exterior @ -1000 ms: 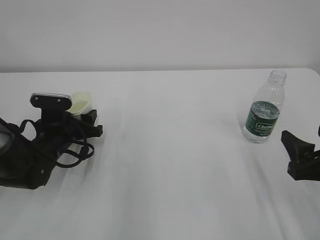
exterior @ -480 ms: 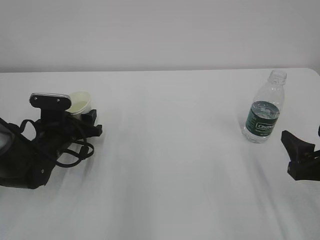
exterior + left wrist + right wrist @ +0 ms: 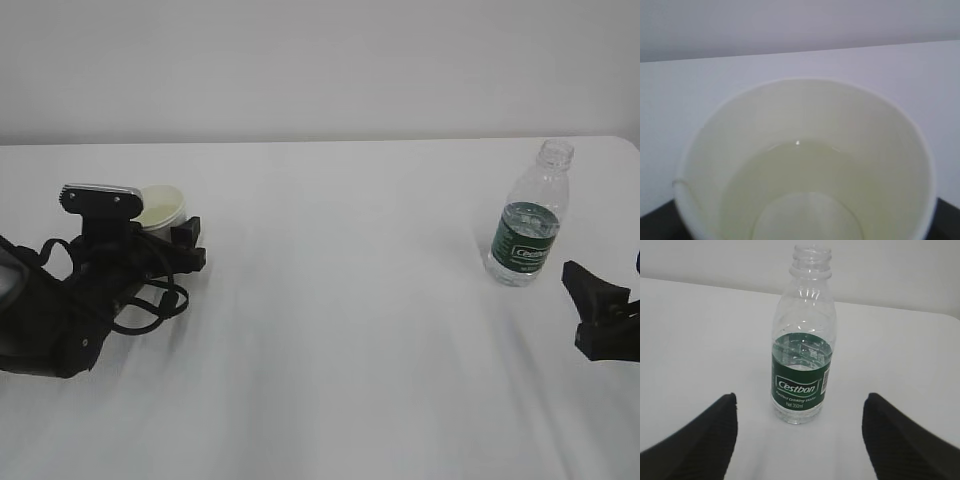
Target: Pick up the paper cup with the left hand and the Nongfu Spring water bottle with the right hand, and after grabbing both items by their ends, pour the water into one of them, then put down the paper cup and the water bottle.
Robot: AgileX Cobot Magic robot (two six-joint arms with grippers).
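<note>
A white table point(image 3: 330, 330) is seen below a plain pale wall point(image 3: 320, 60). The paper cup point(image 3: 160, 208), at left, is flanked by the left hand point(image 3: 185, 245); its grip cannot be told. The right hand point(image 3: 800, 432), lower right, is spread wide before the bottle point(image 3: 802, 347).

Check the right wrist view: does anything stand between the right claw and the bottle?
Nothing visible does. The bottle stands upright, centred ahead of the open right claw, with only bare white table between them.

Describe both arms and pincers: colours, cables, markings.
Left arm: bulky, black, looped black cables, grey plate on top; its pincer is black. Right pincer: black, with wedge-shaped, finely ribbed fingers. No markings are legible on either.
</note>
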